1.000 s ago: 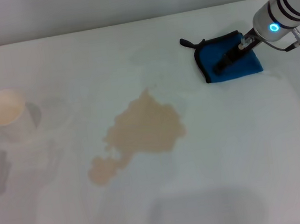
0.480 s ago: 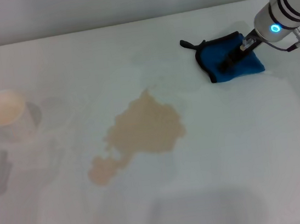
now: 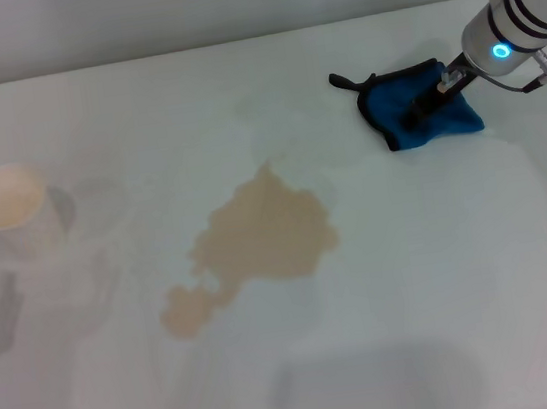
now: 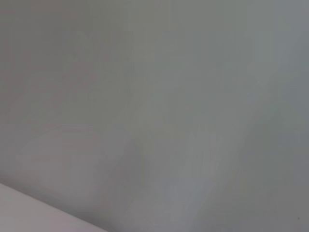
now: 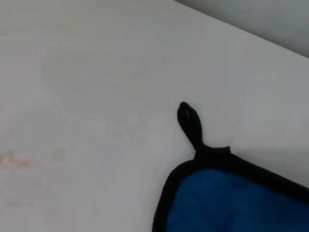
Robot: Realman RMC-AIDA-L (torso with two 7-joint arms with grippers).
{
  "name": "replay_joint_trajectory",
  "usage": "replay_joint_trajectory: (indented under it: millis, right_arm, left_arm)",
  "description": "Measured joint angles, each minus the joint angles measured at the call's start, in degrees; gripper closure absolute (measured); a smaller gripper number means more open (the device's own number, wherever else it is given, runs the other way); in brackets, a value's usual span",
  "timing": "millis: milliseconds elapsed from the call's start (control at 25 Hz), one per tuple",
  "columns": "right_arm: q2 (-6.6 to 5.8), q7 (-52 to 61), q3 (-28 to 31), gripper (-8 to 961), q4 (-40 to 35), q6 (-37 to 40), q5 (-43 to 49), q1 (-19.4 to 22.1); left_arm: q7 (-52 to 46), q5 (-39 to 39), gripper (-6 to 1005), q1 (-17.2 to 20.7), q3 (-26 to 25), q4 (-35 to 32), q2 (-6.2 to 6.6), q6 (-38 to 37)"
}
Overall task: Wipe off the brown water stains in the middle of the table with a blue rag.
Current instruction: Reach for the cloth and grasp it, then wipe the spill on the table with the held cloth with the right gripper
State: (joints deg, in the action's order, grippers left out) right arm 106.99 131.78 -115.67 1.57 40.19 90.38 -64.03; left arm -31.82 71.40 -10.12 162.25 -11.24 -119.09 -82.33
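Observation:
The brown water stains (image 3: 263, 236) lie in the middle of the white table (image 3: 424, 275), with a smaller lobe (image 3: 187, 312) toward the front left. The blue rag (image 3: 391, 103) lies at the back right, its black loop (image 3: 340, 81) pointing left. My right gripper (image 3: 424, 109) comes down onto the rag from the right and is closing on its bunched cloth. The right wrist view shows the rag's corner (image 5: 231, 203) and loop (image 5: 190, 121). My left gripper is out of view.
A white paper cup (image 3: 6, 199) with a tan inside stands at the left of the table. The table's far edge (image 3: 183, 55) meets a grey wall. The left wrist view shows only a plain grey surface.
My right gripper has closed further on the rag. The rag has bunched together and its lower left edge has drawn in to the right.

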Motion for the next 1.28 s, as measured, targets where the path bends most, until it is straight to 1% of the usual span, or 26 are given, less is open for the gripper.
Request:
replay_joint_trajectory:
  millis: [160,360,560,800,840,880,920,1000,1280]
  right_arm:
    - [0.1,0.0,-1.3,487,-0.1,0.1,0.0,-0.2]
    - [0.16,-0.1,-1.7,720,-0.3,0.3,0.0,-0.3]
    - [-0.29,-0.3,-1.8,805,-2.4,2.1,0.0,-0.3]
    - [-0.43,-0.8,-2.9,835,-8.1,4.9,0.3,0.4]
    - [-0.43,-0.8,-2.9,840,-8.1,4.9,0.3,0.4]
    - [-0.13,-0.8,-3.2,845,-9.5,5.6,0.9,0.7]
    - [-0.13,-0.8,-3.2,845,-9.5,5.6,0.9,0.7]
    - [0.17,-1.0,-3.3,845,-11.7,6.3,1.5,1.5]
    - [0.96,-3.3,-2.8,848,-22.2,9.8,1.6,5.8]
  left_arm:
    - [0.0,0.0,107,-0.1,0.0,0.0,0.0,0.0]
    - [0.0,0.1,107,-0.1,0.0,0.0,0.0,-0.2]
    - [-0.1,0.1,107,-0.1,-0.1,-0.1,0.0,-0.3]
    - [-0.2,0.3,108,0.0,-0.1,0.0,0.0,-0.4]
    - [-0.4,0.3,108,0.0,-0.1,0.0,0.0,-0.4]
    - [-0.5,0.3,108,0.0,-0.1,0.1,0.0,-0.4]
    - [-0.7,0.3,108,-0.1,-0.1,0.2,0.0,-0.4]
    - [-0.8,0.3,108,-0.2,-0.1,0.3,0.0,-0.4]
    - [-0.8,0.8,107,-0.6,-0.2,0.4,0.0,-0.4]
